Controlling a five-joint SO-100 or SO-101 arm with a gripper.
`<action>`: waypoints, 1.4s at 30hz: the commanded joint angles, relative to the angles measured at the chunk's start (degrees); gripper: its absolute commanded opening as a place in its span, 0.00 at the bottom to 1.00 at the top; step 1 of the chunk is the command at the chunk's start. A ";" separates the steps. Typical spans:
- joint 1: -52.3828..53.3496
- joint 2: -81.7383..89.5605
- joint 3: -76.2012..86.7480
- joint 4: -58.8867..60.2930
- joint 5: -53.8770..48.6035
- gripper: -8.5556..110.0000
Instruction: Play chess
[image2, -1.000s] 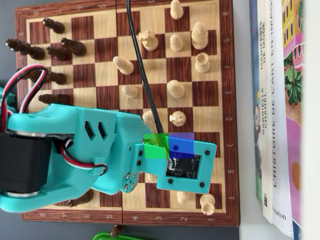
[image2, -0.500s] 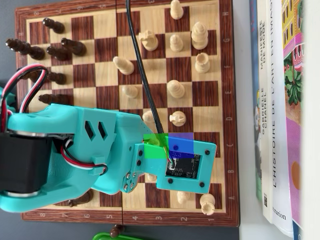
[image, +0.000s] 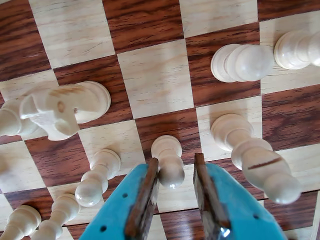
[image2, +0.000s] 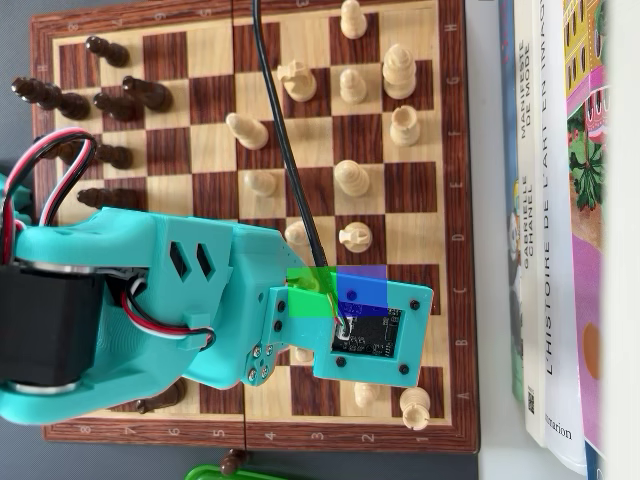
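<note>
In the wrist view my gripper (image: 176, 161) is open, low over the wooden chessboard (image: 155, 80). A white pawn (image: 169, 162) stands between the turquoise jaws. Its head is against the left brown pad (image: 149, 192), and a gap shows to the right pad. A white knight (image: 65, 107) stands to the left and a white bishop (image: 255, 160) close on the right. In the overhead view the turquoise arm (image2: 150, 300) reaches over the board's (image2: 455, 200) lower middle. Its wrist camera board (image2: 370, 325) hides the jaws and the pawn.
More white pawns stand at the wrist view's upper right (image: 242, 62) and lower left (image: 97, 180). In the overhead view dark pieces (image2: 110, 100) crowd the board's left and white pieces (image2: 350, 180) its right. Books (image2: 560, 200) lie along the right edge. A black cable (image2: 280, 130) crosses the board.
</note>
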 joint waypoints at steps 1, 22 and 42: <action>-0.26 0.97 -1.05 -0.26 -0.26 0.18; -2.02 3.52 -0.44 -0.09 0.09 0.18; -1.23 8.17 -1.49 -0.70 -0.35 0.18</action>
